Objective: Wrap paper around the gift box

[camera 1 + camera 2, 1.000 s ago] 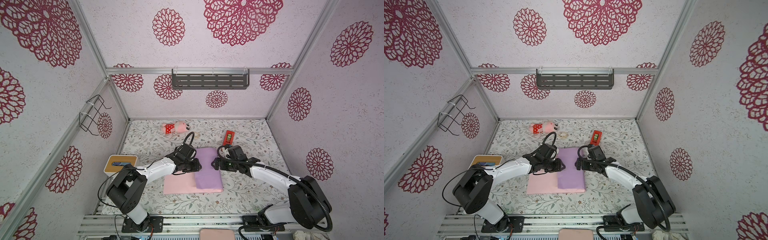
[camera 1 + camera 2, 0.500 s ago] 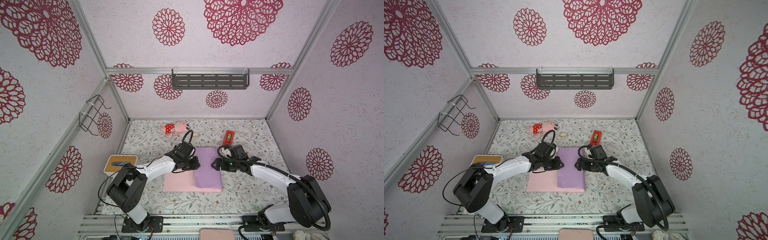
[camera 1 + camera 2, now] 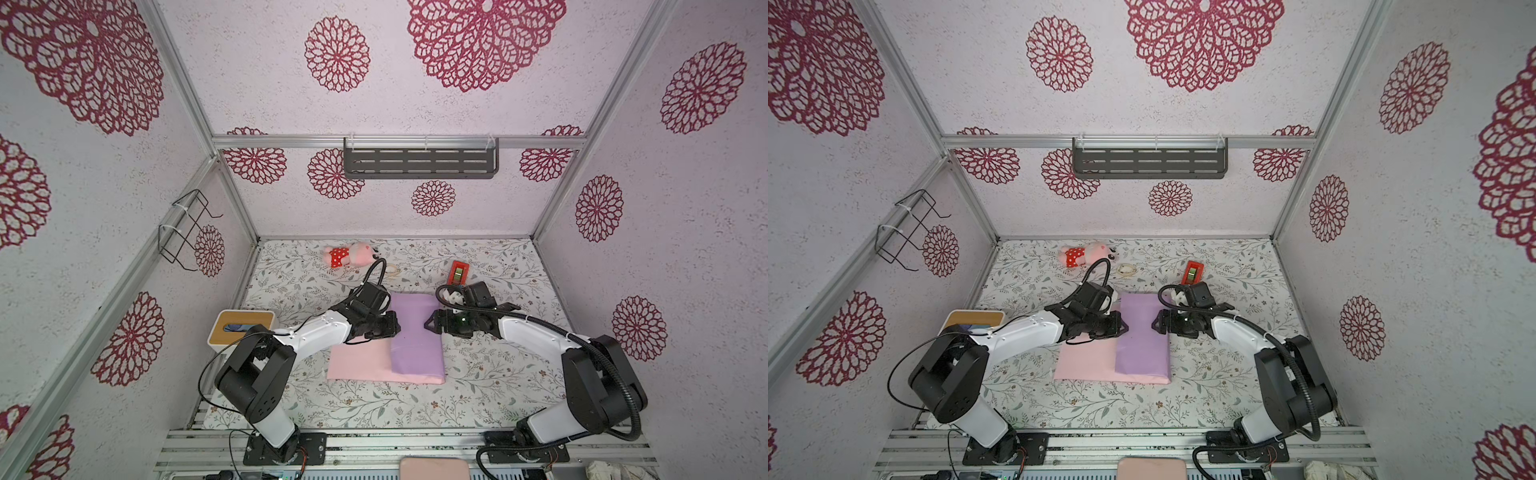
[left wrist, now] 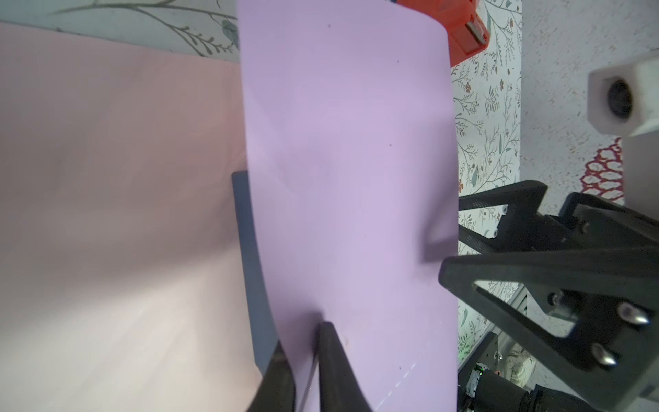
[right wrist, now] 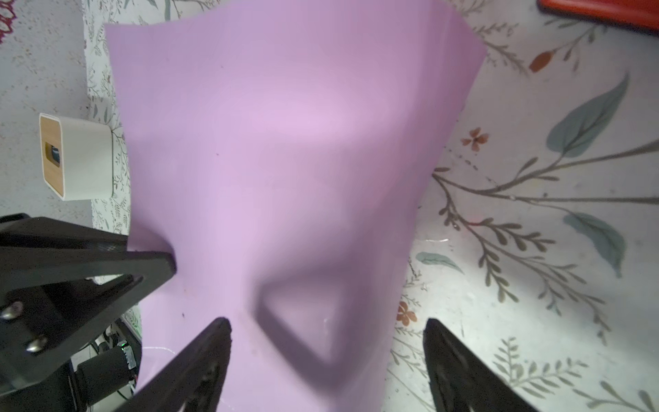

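Around: flat red tape dispenser (image 3: 458, 272) behind; white wooden-topped tissue box (image 3: 241, 326) left, something blue in slot.
Paper (image 3: 415, 345): thin pink-lilac sheet on table (image 3: 498, 374), lilac flap over navy cardboard gift box (image 4: 251, 257).
Left pincer (image 4: 303, 335): narrow, nipping flap.
Right pincer (image 5: 326, 321): wide, at flap.

The floral-printed worktop (image 3: 490, 374) carries 5 things: the paper (image 3: 357, 365) near the middle, pink with a lilac flap folded over; a plush toy (image 3: 351, 254), a small ring (image 3: 1126, 270) and a red tape dispenser (image 3: 458, 272) at the back; a tissue box (image 3: 241, 326) at left.
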Motion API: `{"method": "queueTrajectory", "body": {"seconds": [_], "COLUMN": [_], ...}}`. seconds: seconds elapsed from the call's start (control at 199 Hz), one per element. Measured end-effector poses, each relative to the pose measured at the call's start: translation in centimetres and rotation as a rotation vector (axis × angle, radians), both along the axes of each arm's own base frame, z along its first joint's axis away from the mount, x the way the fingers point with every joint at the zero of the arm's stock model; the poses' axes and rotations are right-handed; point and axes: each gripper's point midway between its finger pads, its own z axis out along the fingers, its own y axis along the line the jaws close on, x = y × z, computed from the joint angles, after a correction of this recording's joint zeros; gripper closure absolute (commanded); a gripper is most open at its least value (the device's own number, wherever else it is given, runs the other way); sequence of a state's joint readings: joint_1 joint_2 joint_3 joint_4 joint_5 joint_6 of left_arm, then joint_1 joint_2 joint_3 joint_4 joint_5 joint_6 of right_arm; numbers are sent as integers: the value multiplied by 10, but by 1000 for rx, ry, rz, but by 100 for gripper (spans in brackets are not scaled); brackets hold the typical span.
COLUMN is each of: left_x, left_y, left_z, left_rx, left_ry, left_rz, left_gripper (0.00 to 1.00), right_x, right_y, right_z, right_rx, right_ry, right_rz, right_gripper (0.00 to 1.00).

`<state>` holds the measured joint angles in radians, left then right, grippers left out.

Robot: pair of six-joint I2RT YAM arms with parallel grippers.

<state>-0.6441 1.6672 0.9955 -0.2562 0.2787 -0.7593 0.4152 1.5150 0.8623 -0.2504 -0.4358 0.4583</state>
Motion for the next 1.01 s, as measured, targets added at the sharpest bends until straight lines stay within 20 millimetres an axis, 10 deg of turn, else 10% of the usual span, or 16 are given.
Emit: {"method": "queueTrajectory", "body": {"seconds": [0.569, 1.006], "left_x": [2, 2], "left_y": [-1, 9], "left_z": [0, -6], "left_rx": [-4, 36], "left_ry": [-5, 15], "left_rz": [0, 39], "left_gripper": [84, 38], "right_x": [-1, -1], "right_y": [3, 6], "right_z": [-11, -14], "right_rx": [22, 38], "right_ry": [30, 11], "right_rz": [33, 51], "right_gripper": [26, 28]}}
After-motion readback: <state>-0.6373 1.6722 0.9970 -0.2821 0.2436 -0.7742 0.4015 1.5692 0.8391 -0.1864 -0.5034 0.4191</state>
